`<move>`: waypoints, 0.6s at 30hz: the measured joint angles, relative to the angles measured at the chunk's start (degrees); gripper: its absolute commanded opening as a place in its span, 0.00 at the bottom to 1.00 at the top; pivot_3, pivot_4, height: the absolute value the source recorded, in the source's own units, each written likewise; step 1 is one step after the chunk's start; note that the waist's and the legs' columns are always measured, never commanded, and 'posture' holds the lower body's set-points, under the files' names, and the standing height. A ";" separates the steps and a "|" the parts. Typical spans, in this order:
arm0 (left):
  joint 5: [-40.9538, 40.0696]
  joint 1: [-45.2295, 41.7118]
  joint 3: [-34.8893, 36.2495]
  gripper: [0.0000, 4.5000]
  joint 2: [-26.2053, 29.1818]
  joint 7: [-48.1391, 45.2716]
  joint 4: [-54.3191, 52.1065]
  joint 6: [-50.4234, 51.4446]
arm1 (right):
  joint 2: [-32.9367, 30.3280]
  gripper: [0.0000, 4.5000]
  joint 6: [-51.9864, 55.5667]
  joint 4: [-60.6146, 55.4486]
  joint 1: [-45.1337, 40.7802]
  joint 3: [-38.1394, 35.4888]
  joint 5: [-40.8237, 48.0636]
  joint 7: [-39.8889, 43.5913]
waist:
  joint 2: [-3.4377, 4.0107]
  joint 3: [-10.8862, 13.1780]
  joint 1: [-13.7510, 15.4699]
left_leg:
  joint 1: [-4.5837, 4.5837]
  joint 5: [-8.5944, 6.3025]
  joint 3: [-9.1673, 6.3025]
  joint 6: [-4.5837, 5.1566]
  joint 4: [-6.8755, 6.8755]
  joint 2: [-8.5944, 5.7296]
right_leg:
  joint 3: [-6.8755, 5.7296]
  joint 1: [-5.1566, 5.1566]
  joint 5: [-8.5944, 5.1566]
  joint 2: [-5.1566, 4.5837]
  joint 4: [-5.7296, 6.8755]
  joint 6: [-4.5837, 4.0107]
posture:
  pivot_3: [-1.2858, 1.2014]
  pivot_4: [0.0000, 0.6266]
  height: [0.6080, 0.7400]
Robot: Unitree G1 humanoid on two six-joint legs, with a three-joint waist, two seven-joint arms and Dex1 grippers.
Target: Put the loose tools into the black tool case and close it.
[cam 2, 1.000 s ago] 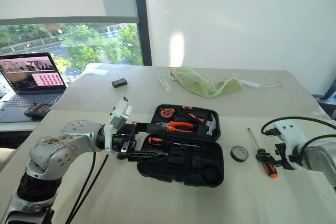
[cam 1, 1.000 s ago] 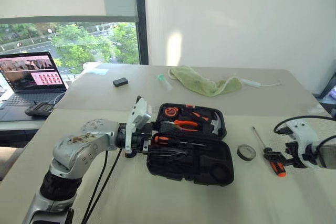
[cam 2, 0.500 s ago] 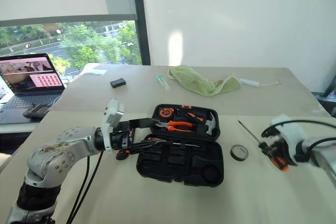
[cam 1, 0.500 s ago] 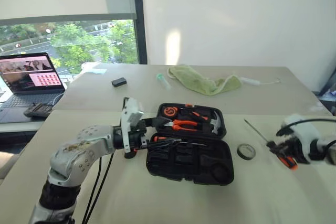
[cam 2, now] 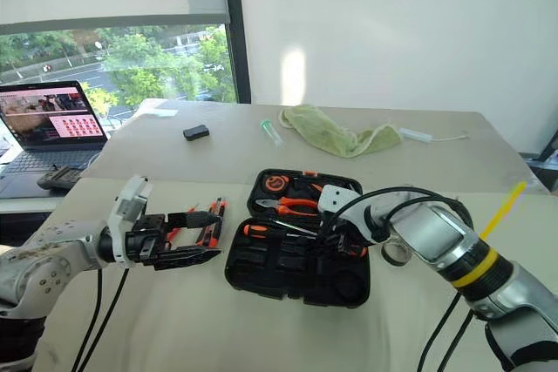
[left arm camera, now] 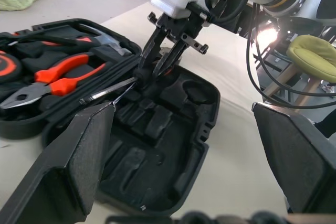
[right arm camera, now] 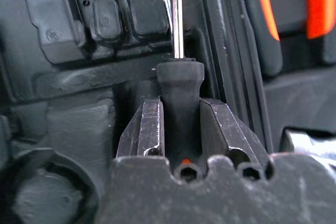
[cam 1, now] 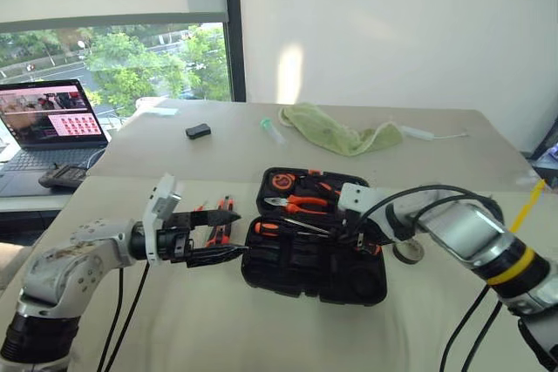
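The black tool case [cam 1: 314, 269] lies open at mid-table, with orange-handled pliers [cam 1: 301, 206] in its far half. My right gripper [right arm camera: 181, 135] hangs over the case's middle, shut on the black handle of a long screwdriver [right arm camera: 178, 93]. The screwdriver's steel shaft [left arm camera: 107, 92] reaches across the moulded slots. Another orange-handled screwdriver [cam 1: 266, 228] lies in the case. A black tape roll [cam 1: 408, 252] sits on the table just right of the case, partly behind my right arm. My left gripper [cam 1: 214, 237] is open just left of the case. Black-and-orange tools [cam 2: 212, 219] lie on the table beside its fingers.
A laptop [cam 1: 52, 119] and a dark handset [cam 1: 57, 178] are at the far left. A small black box [cam 1: 199, 131], a green cloth [cam 1: 336, 137] and a white cable [cam 1: 432, 135] lie along the far side. My arm's black cables trail over the near-left table.
My right gripper has swung left from the table's right side, carrying the screwdriver over the case. My left gripper has drawn back left off the case, uncovering tools beside it.
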 measured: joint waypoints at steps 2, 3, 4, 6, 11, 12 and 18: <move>0.00 0.81 0.14 1.00 0.00 0.19 -0.21 -0.21 | 0.52 0.14 -0.51 0.04 -0.04 0.12 -1.13 1.15 | 0.00 0.00 -0.13 | 0.00 -0.03 0.02 0.05 -0.07 -0.01 | 0.00 0.00 0.00 -0.01 -0.07 0.01 | 0.52 0.24 1.00; 0.00 1.61 0.21 1.00 -0.01 0.36 -0.46 -0.32 | 0.99 0.14 -0.66 0.03 -0.14 0.15 -1.70 1.83 | 0.00 0.00 -0.18 | 0.00 -0.04 0.03 0.05 -0.10 -0.01 | -0.01 0.00 0.00 -0.01 -0.09 0.02 | 0.52 0.24 1.00; 0.00 2.38 0.22 1.00 -0.02 0.64 -0.76 -0.50 | 1.33 0.14 -0.71 -0.19 -0.17 0.17 -2.17 2.45 | 0.00 0.00 -0.22 | 0.00 -0.04 0.03 0.04 -0.11 0.00 | -0.01 -0.01 0.00 0.01 -0.09 0.02 | 0.52 0.24 1.00; 0.00 3.36 0.26 1.00 -0.01 0.96 -1.55 -0.95 | 1.74 0.14 -1.02 -0.36 -0.16 0.21 -3.13 3.65 | 0.00 0.00 -0.24 | 0.04 -0.03 0.03 0.03 -0.12 0.03 | -0.02 0.00 0.00 0.04 -0.06 0.02 | 0.52 0.24 1.00; 0.02 3.92 0.30 1.00 0.00 1.43 -1.99 -1.42 | 2.12 0.14 -1.47 -1.61 0.35 0.74 -3.94 6.36 | 0.00 0.01 -0.18 | 0.12 0.01 0.02 -0.03 -0.03 0.03 | 0.00 0.00 -0.01 0.02 -0.05 0.00 | 0.52 0.24 1.00; 0.01 4.15 0.40 1.00 0.00 1.59 -2.05 -1.44 | 2.12 0.14 -1.41 -1.93 0.35 0.53 -4.25 6.66 | 0.00 0.00 -0.16 | 0.14 0.01 0.02 -0.03 -0.02 0.03 | 0.01 0.01 -0.01 0.02 -0.03 0.00 | 0.52 0.24 1.00; 0.01 4.37 0.95 1.00 0.00 1.87 -2.57 -2.16 | 2.37 0.14 -0.41 -3.51 0.37 -0.04 -4.40 8.42 | 0.00 0.00 -0.21 | 0.17 0.02 0.02 -0.05 -0.01 0.03 | 0.02 0.00 0.01 0.02 0.04 -0.03 | 0.52 0.24 1.00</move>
